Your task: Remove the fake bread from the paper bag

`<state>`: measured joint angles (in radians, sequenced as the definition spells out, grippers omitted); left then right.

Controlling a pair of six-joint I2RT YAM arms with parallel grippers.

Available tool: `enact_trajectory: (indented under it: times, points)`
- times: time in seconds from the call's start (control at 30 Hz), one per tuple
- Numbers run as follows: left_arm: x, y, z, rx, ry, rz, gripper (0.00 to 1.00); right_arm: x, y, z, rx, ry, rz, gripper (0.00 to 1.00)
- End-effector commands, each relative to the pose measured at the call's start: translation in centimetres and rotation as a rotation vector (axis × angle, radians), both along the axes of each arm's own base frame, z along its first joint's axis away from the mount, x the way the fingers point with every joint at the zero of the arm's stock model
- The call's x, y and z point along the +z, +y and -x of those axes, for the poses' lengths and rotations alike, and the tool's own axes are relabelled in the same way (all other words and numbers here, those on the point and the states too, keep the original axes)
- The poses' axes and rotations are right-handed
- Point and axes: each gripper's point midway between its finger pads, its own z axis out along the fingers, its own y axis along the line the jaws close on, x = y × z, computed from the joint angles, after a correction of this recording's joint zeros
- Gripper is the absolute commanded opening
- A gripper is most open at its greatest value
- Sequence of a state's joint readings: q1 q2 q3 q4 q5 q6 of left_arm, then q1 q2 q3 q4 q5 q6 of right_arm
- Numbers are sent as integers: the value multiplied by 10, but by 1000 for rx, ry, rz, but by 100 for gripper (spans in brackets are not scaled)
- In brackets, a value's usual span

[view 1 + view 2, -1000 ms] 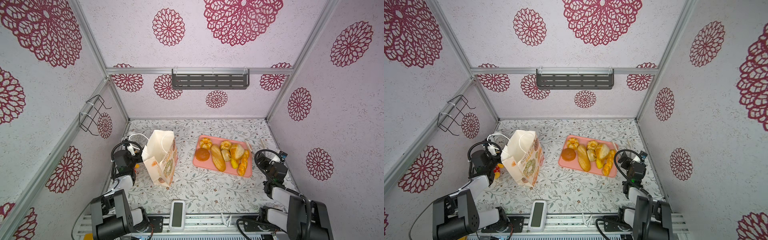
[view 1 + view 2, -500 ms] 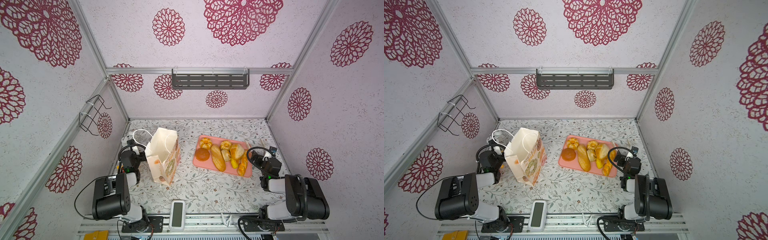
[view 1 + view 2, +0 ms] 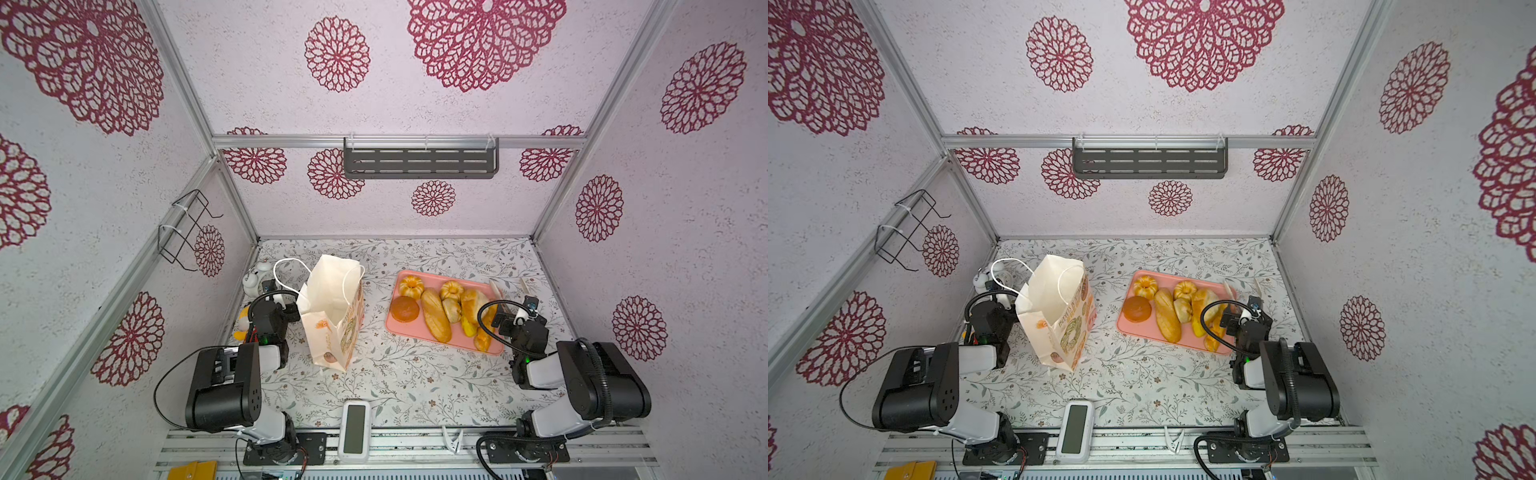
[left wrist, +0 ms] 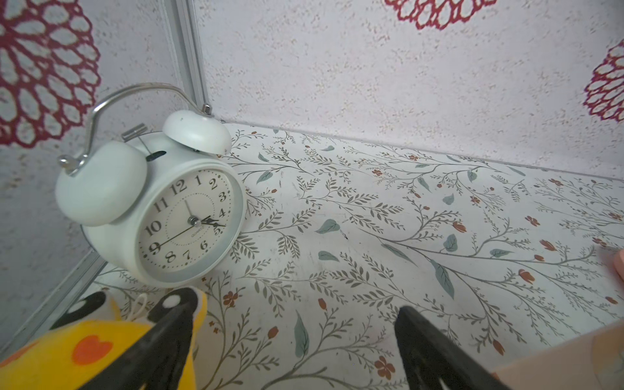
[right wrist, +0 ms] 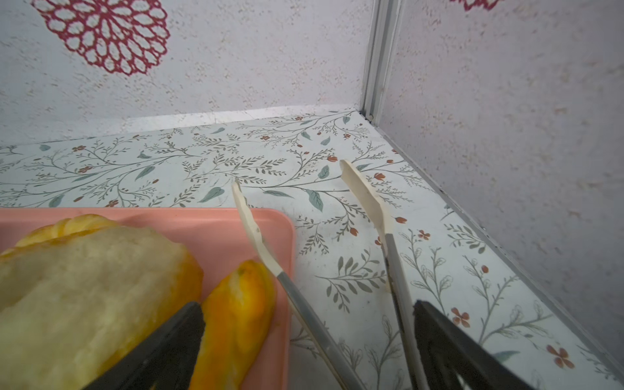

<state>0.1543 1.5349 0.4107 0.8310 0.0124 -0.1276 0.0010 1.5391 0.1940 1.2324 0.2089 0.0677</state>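
At near left, my left gripper [image 4: 293,309], jaws apart and empty, sits beside the upright paper bag [image 3: 332,316]; at right, my right gripper [image 5: 308,307], likewise spread, hangs over tongs [image 5: 364,192] beside the pink tray [image 3: 397,327] bearing the fake bread [image 3: 435,316].

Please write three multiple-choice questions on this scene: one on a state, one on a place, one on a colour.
1. How is the tall cream paper carrier bag placed? A standing, mouth open; B lying flat; C folded shut.
2. Where do the visible glossy golden toy breads lie? A inside that bag; B on the flat pink plastic tray; C under the bag.
3. What colour is the round twin-bell alarm clock? A white; B red; C black.
Key: 1 A, its mouth gapes upward; 2 B, all rest on the tray; 3 A, its casing is white.
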Motion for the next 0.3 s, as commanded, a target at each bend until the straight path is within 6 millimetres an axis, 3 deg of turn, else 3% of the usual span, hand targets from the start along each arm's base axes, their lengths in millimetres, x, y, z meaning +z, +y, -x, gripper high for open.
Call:
enact_trajectory:
  times: [0.0, 0.1, 0.27]
  points:
    - [7, 2, -3, 15, -16, -24, 97, 20, -5, -3, -32, -80, 13, 99]
    - [7, 2, -3, 16, -16, -24, 97, 13, 8, -18, 23, -7, 45, 99]
    - [7, 4, -4, 20, -9, -22, 97, 15, 9, -16, 21, -19, 55, 99]
